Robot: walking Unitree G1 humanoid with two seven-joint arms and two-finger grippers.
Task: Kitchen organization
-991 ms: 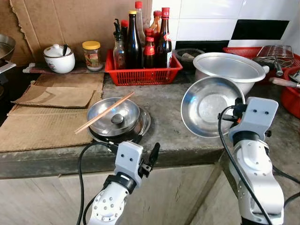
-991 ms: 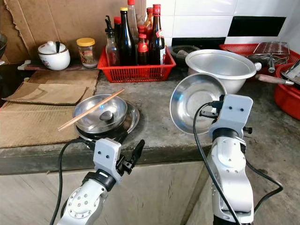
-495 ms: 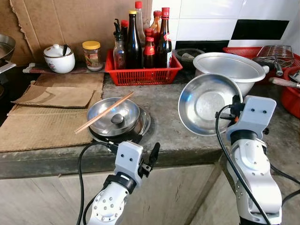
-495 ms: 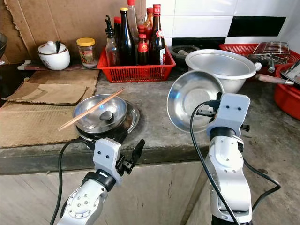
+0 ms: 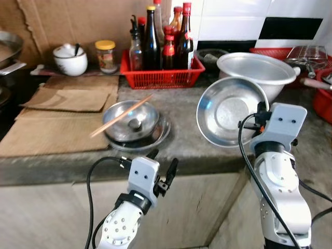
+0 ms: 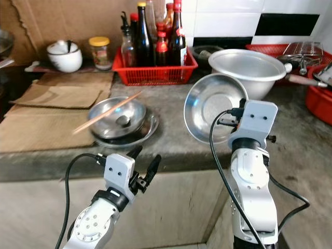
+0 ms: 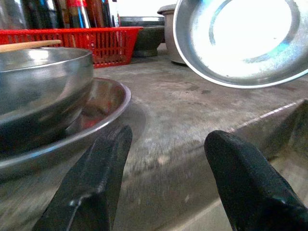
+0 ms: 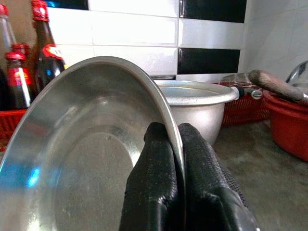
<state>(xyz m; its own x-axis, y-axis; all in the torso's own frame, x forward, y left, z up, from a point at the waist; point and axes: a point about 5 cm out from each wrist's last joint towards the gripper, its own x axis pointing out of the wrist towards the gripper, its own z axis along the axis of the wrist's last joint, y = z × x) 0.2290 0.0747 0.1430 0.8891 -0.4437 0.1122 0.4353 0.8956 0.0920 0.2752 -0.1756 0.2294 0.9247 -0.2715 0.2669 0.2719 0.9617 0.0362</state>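
My right gripper [image 8: 175, 159] is shut on the rim of a shallow steel bowl [image 5: 228, 111]. It holds the bowl tilted on edge over the counter's right part, its hollow facing me. Behind the bowl stands a large steel basin [image 5: 257, 67]. In the middle of the counter a small steel bowl sits in a steel plate [image 5: 132, 122], with a wooden chopstick [image 5: 122, 115] lying across it. My left gripper [image 5: 162, 163] is open and holds nothing. It hangs just above the counter's front edge, in front of that stack [image 7: 43, 86].
A red basket of sauce bottles [image 5: 161, 75] stands at the back against the wall. A yellow-lidded jar [image 5: 106, 54] and a white ceramic pot [image 5: 70, 58] are to its left. Cardboard sheets [image 5: 57, 119] cover the counter's left. At the right are a red tub [image 5: 324, 101] and a wire rack [image 5: 303, 52].
The whole picture has shifted and blurred slightly, so the camera has moved. My right gripper has raised the steel bowl a little and brought it slightly left. The left arm has not moved.
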